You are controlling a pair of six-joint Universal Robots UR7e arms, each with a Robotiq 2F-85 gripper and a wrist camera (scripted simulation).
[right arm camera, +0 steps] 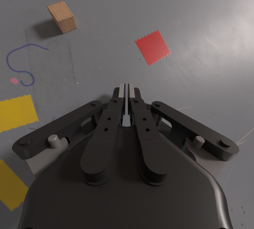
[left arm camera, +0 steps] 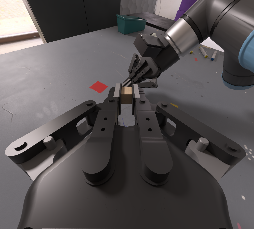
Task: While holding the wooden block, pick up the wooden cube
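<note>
My left gripper [left arm camera: 126, 92] is shut on a pale wooden block [left arm camera: 126, 96] and holds it between its two pads above the grey table. My right gripper [right arm camera: 126, 90] is shut with nothing between its fingers and hangs over the table. It also shows in the left wrist view [left arm camera: 125, 83], with its tips just behind the held block and pointing down at it. A brown wooden cube [right arm camera: 62, 16] lies on the table at the upper left of the right wrist view, well away from the right gripper.
A red tape square [right arm camera: 152, 47] lies ahead and right of the right gripper, and shows in the left wrist view [left arm camera: 98, 87]. Yellow tape patches [right arm camera: 16, 112] and a blue scribble [right arm camera: 17, 63] lie to the left. A teal bin [left arm camera: 130, 24] stands at the table's far side, with markers [left arm camera: 203, 52] at the right.
</note>
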